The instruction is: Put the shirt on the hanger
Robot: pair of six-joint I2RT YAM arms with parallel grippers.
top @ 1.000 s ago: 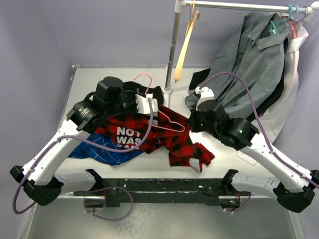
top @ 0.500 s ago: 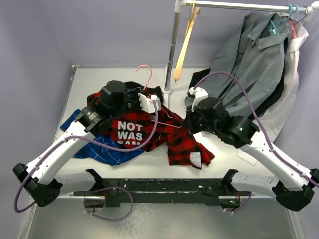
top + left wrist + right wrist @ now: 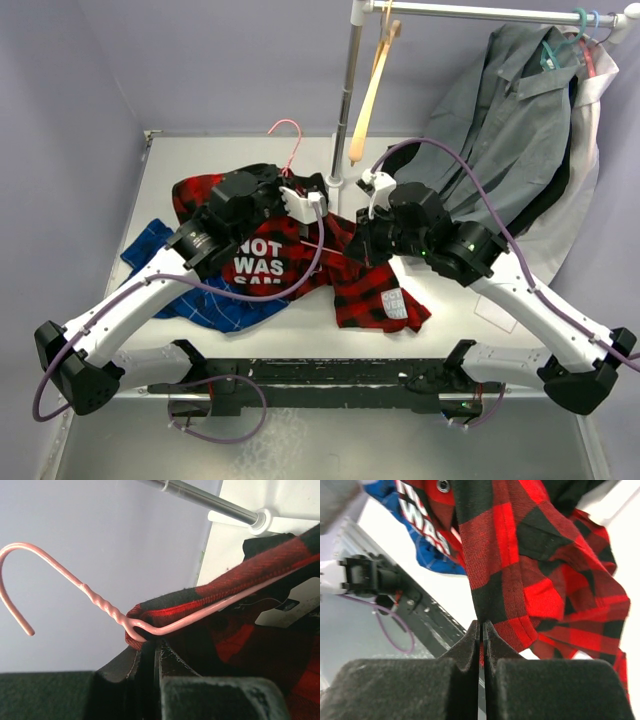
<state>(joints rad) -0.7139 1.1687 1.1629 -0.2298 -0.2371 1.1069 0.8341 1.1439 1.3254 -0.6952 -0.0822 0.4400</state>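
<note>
The red-and-black checked shirt [image 3: 350,290] lies bunched mid-table, its white lettering [image 3: 262,262] facing up and a small white label [image 3: 397,305] at its near right corner. The thin pale pink hanger [image 3: 290,135] sticks out behind it, hook toward the back wall. My left gripper [image 3: 300,200] is shut at the hanger's neck [image 3: 131,622], with red shirt cloth [image 3: 235,582] draped over the hanger's arm. My right gripper [image 3: 358,245] is shut on an edge of the shirt [image 3: 520,555] and holds it off the table; its jaws [image 3: 481,627] pinch the cloth.
A blue checked shirt [image 3: 215,300] lies under the red one at the left. A rail post [image 3: 345,100] stands behind the grippers on a white base [image 3: 335,183]. A tan wooden hanger [image 3: 372,90] hangs from the rail. Grey and black garments [image 3: 510,130] hang at the right on a teal hanger [image 3: 550,50].
The left gripper has moved toward the back and the right one toward the middle. The hanger's hook has gone farther back. The shirt has been drawn up and back between the two grippers.
</note>
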